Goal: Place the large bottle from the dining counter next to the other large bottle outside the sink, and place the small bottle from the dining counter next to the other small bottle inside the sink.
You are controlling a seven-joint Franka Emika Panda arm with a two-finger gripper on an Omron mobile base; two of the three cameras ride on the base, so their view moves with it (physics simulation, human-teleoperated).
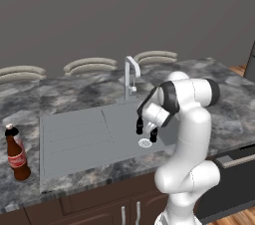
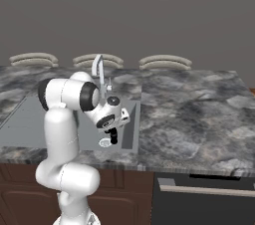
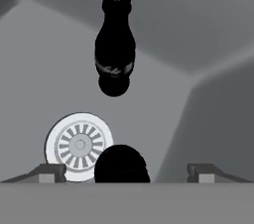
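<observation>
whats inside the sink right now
In the hand view, a small dark bottle stands on the sink floor beyond the round drain, and another dark rounded top sits between the open gripper fingers. Its body is hidden.

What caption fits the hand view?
Open gripper over the sink, above two small dark bottles and the drain.

1. My gripper [image 1: 146,132] hangs over the sink [image 1: 74,142] basin.
2. Drain [image 3: 79,146] just below-left of my fingertips.
3. One small bottle [image 3: 115,42] stands beyond the drain.
4. Large bottle [image 1: 16,153] far left, on the counter [image 1: 224,109].
</observation>
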